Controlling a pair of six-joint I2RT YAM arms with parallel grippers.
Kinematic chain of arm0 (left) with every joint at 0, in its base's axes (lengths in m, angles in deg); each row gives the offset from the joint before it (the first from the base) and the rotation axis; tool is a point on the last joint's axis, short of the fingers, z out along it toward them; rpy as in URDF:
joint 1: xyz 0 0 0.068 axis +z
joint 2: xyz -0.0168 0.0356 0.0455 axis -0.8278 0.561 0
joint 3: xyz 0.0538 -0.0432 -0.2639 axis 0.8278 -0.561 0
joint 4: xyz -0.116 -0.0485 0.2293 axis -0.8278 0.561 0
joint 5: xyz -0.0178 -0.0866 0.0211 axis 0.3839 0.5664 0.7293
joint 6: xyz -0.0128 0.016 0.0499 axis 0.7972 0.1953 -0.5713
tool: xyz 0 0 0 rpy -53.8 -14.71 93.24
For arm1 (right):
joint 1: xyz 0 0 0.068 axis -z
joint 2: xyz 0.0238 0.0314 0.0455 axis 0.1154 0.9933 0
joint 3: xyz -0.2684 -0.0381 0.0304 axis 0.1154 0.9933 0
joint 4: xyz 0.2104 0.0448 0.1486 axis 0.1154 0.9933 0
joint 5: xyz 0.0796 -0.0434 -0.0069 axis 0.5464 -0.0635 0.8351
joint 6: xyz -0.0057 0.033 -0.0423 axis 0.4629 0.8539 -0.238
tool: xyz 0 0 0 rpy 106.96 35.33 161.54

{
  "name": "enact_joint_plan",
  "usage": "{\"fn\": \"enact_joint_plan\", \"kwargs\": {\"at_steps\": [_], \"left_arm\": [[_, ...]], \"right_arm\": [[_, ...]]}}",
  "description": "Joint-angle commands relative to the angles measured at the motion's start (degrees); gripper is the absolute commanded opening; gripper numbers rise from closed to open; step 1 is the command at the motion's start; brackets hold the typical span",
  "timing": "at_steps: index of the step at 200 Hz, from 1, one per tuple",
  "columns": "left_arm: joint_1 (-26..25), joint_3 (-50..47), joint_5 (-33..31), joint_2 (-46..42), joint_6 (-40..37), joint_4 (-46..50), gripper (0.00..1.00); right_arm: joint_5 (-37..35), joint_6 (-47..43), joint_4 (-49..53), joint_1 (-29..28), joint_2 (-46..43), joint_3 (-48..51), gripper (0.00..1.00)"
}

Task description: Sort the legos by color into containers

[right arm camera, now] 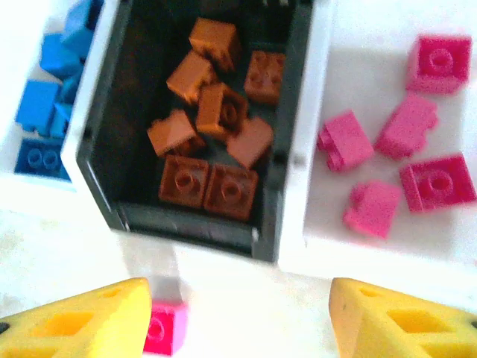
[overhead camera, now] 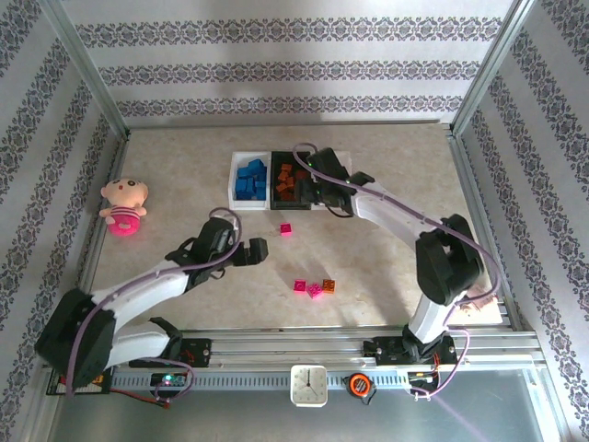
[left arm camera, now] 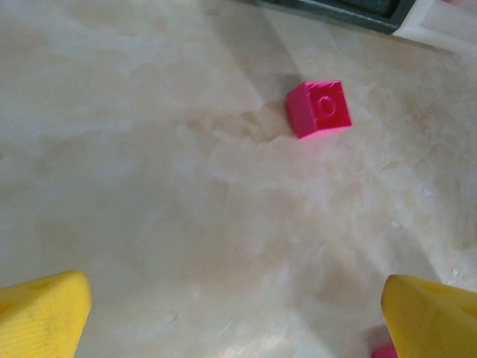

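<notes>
the right arm (overhead camera: 396, 216) is covering most of the right white bin (right arm camera: 373, 52) from above. the wrist view's edge is cutting off the left white bin (right arm camera: 71, 156). the right gripper (right arm camera: 238, 306) is hiding part of a pink brick (right arm camera: 170, 328).

Your left arm (overhead camera: 156, 281) reaches forward and inward, held low. Left gripper (left arm camera: 238, 313) points downward, jaws wide apart, empty. Your right arm (overhead camera: 405, 216) stretches far forward and leftward. Right gripper (right arm camera: 238, 321) has jaws apart, nothing between.
</notes>
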Motion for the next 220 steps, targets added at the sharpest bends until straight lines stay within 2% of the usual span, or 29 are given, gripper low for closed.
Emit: {"fn": "enact_joint_plan", "kwargs": {"at_steps": [1, 36, 60, 97, 115, 147, 192, 220], "left_arm": [[-0.2, 6.0, 3.2, 6.6, -3.1, -6.5, 0.97], [-2.5, 16.6, 1.8, 20.3, -6.6, -4.4, 0.86], [-3.4, 22.6, -0.7, 27.2, -7.7, -1.8, 0.73], [-4.0, 27.9, -2.8, 33.7, -9.2, 0.2, 0.69], [-4.4, 28.9, -1.3, 35.7, -9.3, -0.7, 0.62], [-4.7, 29.1, -2.1, 37.2, -9.5, -0.5, 0.58], [-4.7, 28.2, -2.4, 37.6, -9.9, -0.9, 0.40], [-4.9, 26.6, -2.1, 35.9, -9.6, -1.4, 0.33]], "right_arm": [[1.1, 1.3, -3.7, 0.6, -5.3, 7.2, 0.65], [0.3, 2.0, -3.9, 1.1, -12.2, 16.0, 0.65], [0.0, 2.4, -3.8, 2.0, -16.0, 19.9, 0.65], [0.4, 2.8, -3.8, 3.4, -20.0, 23.4, 0.65], [0.5, 3.0, -3.7, 3.7, -21.0, 24.6, 0.65], [0.6, 3.0, -3.3, 4.1, -22.6, 26.3, 0.65], [0.4, 3.5, -3.4, 4.5, -24.0, 28.1, 0.65], [0.2, 3.9, -3.4, 4.8, -24.8, 29.0, 0.65]]}}
